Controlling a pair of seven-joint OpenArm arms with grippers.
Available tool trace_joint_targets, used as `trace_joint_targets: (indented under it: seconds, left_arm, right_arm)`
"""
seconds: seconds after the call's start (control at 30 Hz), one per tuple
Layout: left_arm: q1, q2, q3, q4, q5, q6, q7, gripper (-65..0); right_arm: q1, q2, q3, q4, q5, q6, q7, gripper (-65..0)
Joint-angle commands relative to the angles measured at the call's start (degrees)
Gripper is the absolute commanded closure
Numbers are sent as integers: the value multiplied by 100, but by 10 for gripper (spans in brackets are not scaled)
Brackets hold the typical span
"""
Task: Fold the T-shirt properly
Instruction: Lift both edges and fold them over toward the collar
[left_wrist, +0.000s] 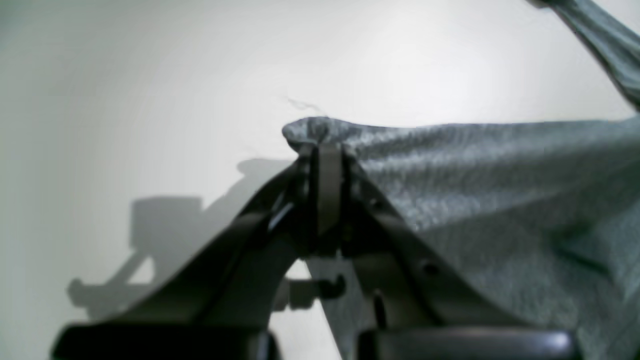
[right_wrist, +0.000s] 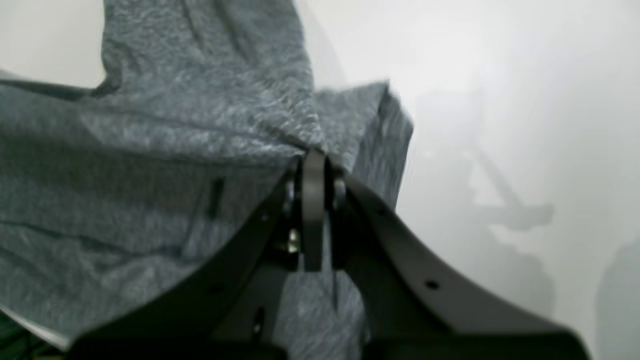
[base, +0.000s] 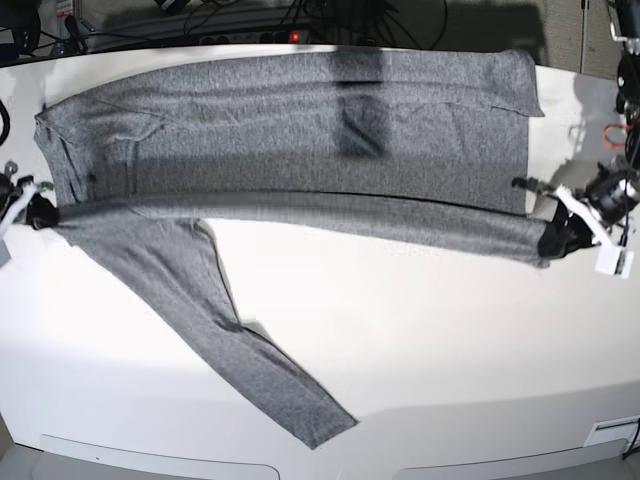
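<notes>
on table (base: 420, 330): one t-shirt (base: 300, 130), two tools pinching edge.

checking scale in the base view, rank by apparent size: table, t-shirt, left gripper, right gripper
1. table, largest
2. T-shirt, spread across it
3. left gripper and right gripper: both small, each shut on the shirt; too alike and partly cut off to rank.

Base view high, overlooks whole table (base: 400, 330); wrist views close, somewhat blurred, sharing T-shirt (base: 300, 130) edges.
</notes>
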Motion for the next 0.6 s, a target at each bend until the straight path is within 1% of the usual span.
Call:
trace_joint_targets:
  seconds: [0.0, 0.17, 0.3, 0.4, 0.5, 0.57]
  left_arm:
    - [28, -101, -74, 120, -125, -7, -131, 0]
    - [446, -101, -72, 120, -114, -15, -127, 0]
    - [645, -101, -72, 118, -116, -33, 26, 0]
    - [774, -101, -72, 118, -114, -92, 238, 0]
    - [938, -98, -72, 118, -114, -164, 238, 0]
    - [1025, -101, -72, 118, -109, -179, 245, 0]
  right_arm:
    - [-59, 133, 157, 127, 68, 9, 81, 0]
    - [-577, -168, 654, 308, 4, 11, 68, 0]
    - [-817, -407, 999, 313, -63, 13, 68, 0]
    - [-879, -581, 1043, 313, -575, 11, 131, 0]
    - [-885, -776, 1043, 313, -1058, 9, 269, 0]
    - [-885, -892, 1043, 313, -1246, 9, 378, 0]
